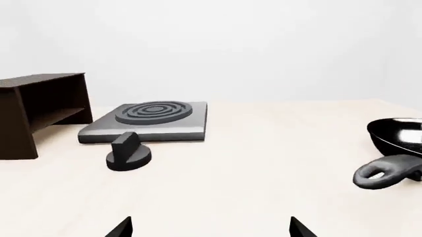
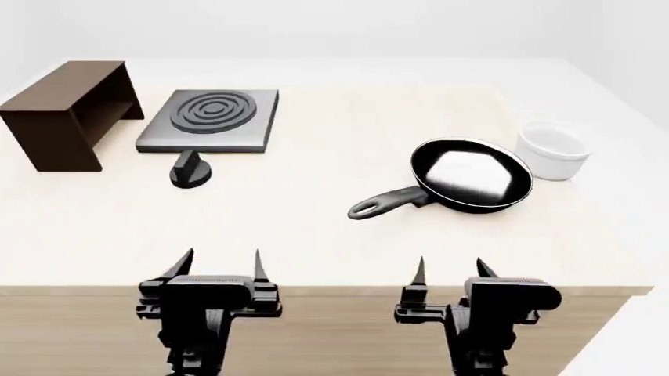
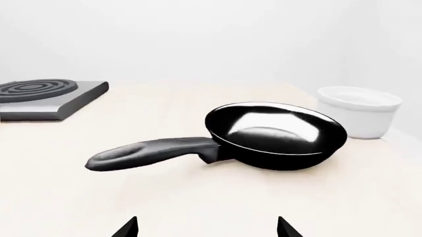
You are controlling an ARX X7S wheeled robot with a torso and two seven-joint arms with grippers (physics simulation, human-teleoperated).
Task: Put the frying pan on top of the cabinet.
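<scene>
bare tabletop (image 2: 303, 211) runs across the lower middle of the head view, open up to the frying pan (image 2: 471, 174). a white bowl (image 2: 554, 149) crowds its right rim; hotplate (image 2: 212, 119) and knob (image 2: 190, 169) sit right of the cabinet (image 2: 68, 113) at upper left.

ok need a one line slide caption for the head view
Both open grippers, left and right, wait at the table edge; frying pan sits beside the white bowl, far from the cabinet.

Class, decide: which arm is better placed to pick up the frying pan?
Right. The right gripper hangs open just in front of the frying pan; the left gripper sits farther off, near the knob.
</scene>
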